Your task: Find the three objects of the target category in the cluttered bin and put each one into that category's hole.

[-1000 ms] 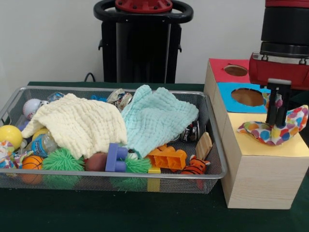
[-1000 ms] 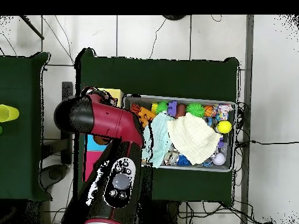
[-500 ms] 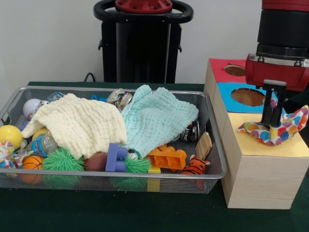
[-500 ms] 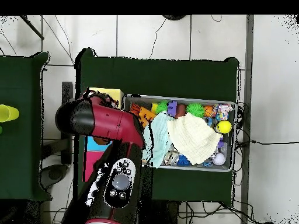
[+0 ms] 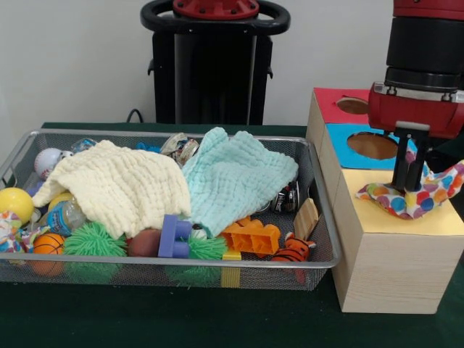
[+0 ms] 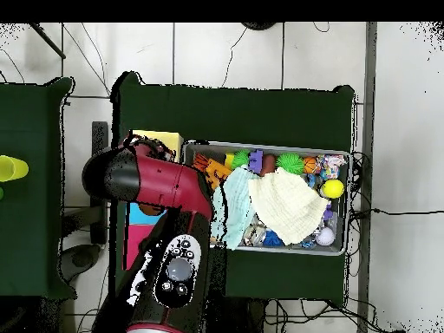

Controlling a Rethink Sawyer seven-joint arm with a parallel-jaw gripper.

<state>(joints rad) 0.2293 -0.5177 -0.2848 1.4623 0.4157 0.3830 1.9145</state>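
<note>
Cloth (image 5: 415, 198), dotted, lies on the yellow panel (image 5: 406, 221) at right. Gripper (image 5: 407, 185) stands in it; the jaw is shut. I judge it light, limp; pinch a fold.

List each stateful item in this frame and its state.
claw: down on the polka-dot cloth, shut
polka-dot cloth: crumpled on the yellow panel
blue hole: uncovered
red hole: uncovered
cream cloth: draped over toys
mint cloth: draped over toys
wire bin: full
</note>
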